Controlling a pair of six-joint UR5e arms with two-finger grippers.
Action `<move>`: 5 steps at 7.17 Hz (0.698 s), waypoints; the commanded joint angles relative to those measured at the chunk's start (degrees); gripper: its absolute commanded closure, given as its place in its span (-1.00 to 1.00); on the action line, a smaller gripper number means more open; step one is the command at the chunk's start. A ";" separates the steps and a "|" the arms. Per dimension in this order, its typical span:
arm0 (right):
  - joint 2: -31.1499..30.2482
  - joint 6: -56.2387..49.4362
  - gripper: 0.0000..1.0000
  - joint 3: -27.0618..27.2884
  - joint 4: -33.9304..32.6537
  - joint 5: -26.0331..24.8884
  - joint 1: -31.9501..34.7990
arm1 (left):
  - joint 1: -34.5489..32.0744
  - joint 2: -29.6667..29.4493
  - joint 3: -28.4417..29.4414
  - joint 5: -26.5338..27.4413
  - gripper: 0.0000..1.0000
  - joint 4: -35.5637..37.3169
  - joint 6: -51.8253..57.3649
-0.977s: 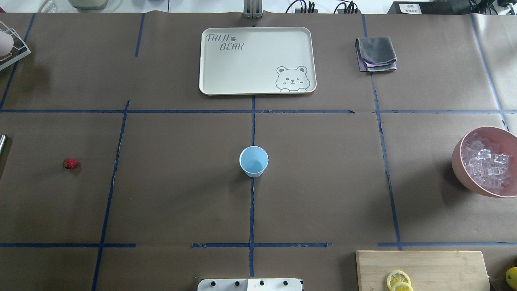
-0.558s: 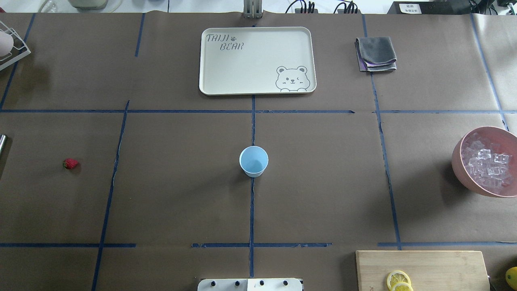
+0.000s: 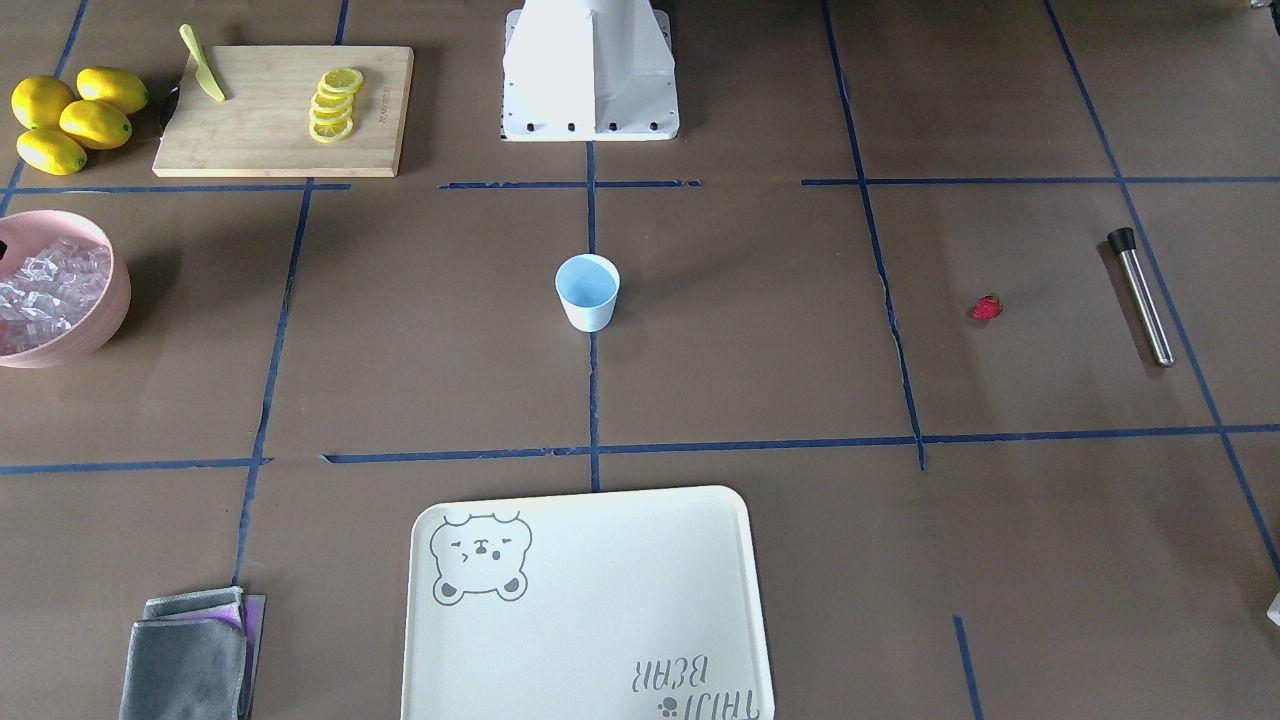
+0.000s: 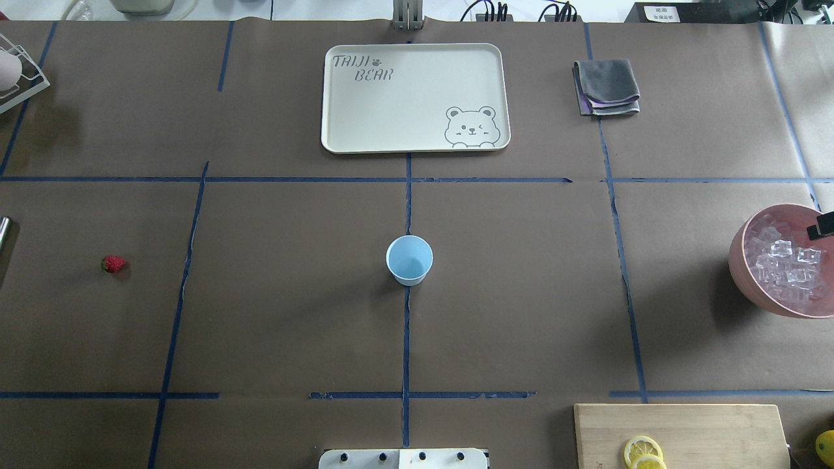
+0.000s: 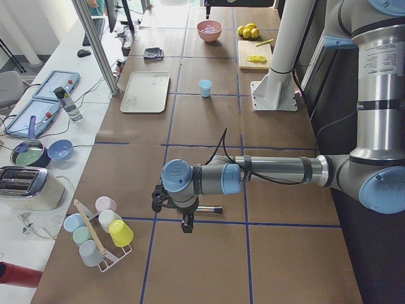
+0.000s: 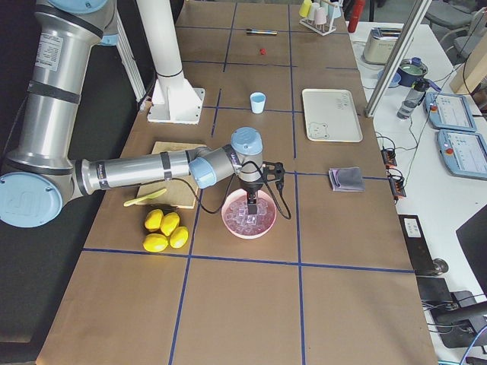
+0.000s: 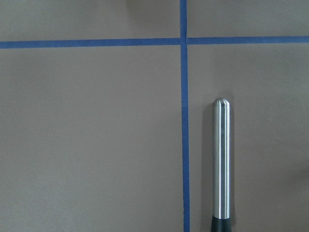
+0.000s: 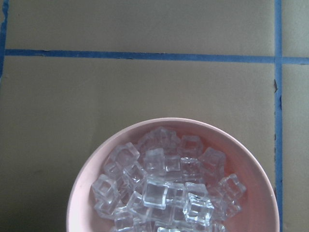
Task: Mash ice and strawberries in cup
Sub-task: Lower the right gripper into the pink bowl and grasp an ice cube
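cup (image 4: 409,260) at table (image 4: 293,306) ctr, tray (image 4: 404,98) beyond it, strawberry (image 4: 113,264) far to robot's L, muddler (image 3: 1141,300) further L, ice (image 4: 782,264) in bowl (image 4: 738,257) at far R

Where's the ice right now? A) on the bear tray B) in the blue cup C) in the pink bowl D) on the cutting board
C: the ice is heaped in the pink bowl, and the cup at the table's center looks empty.
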 commanded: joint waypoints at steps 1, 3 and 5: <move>-0.73 3.44 -0.65 0.25 0.27 -0.19 -4.31 | 0.00 -0.07 -0.04 0.00 -1.00 -0.01 0.00; -1.17 3.26 -0.59 0.08 0.27 -1.06 -6.78 | 0.00 -0.33 0.05 0.00 -1.00 -0.01 0.00; -2.05 2.56 -0.54 -0.10 0.27 -1.07 -7.32 | 0.00 -0.25 0.05 0.00 -1.00 -0.01 0.00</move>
